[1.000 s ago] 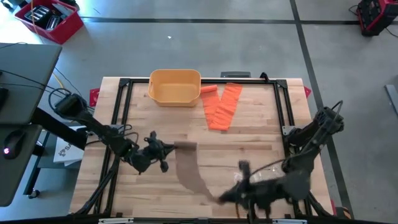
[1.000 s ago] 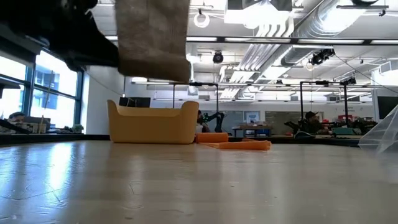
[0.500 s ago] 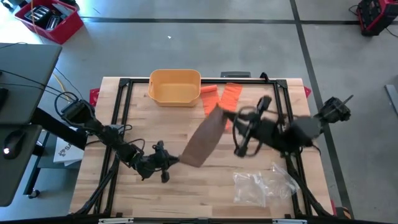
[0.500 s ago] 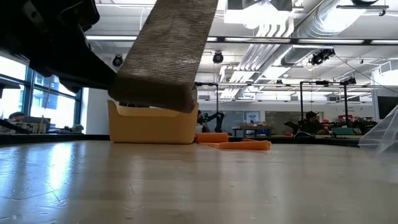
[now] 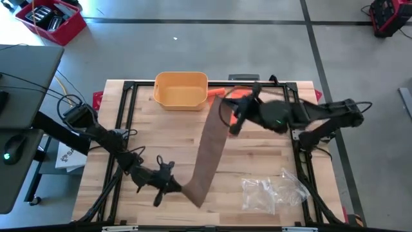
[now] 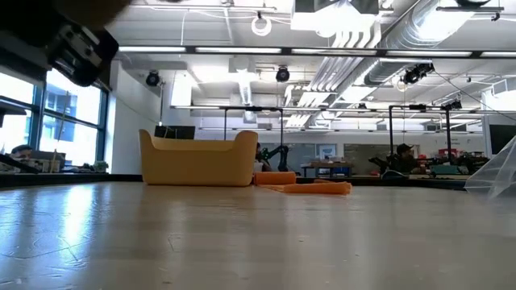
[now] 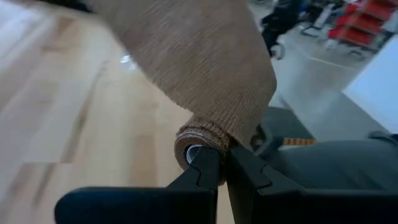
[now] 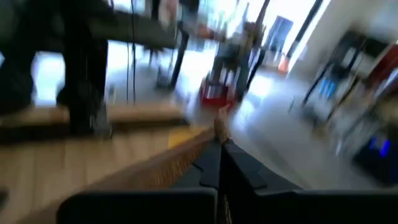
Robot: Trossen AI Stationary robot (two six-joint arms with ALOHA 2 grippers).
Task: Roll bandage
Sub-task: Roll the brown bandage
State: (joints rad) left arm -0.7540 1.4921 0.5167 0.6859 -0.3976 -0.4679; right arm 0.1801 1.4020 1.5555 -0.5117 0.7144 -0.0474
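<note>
Your left wrist view shows the left gripper (image 7: 219, 163) clamped on the bandage (image 7: 205, 81) roll; the low view misses it. Right gripper (image 5: 223, 105) pinches the far end shut, now swung farther from the left fingers than before.

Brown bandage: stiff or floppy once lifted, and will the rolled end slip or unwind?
Probably floppy: the brown bandage is only a flat strip while stretched between the left claw and right claw. Likely light, a thin woven band. The rolled end is pinched by closed fingers, so it may unwind if released.
</note>
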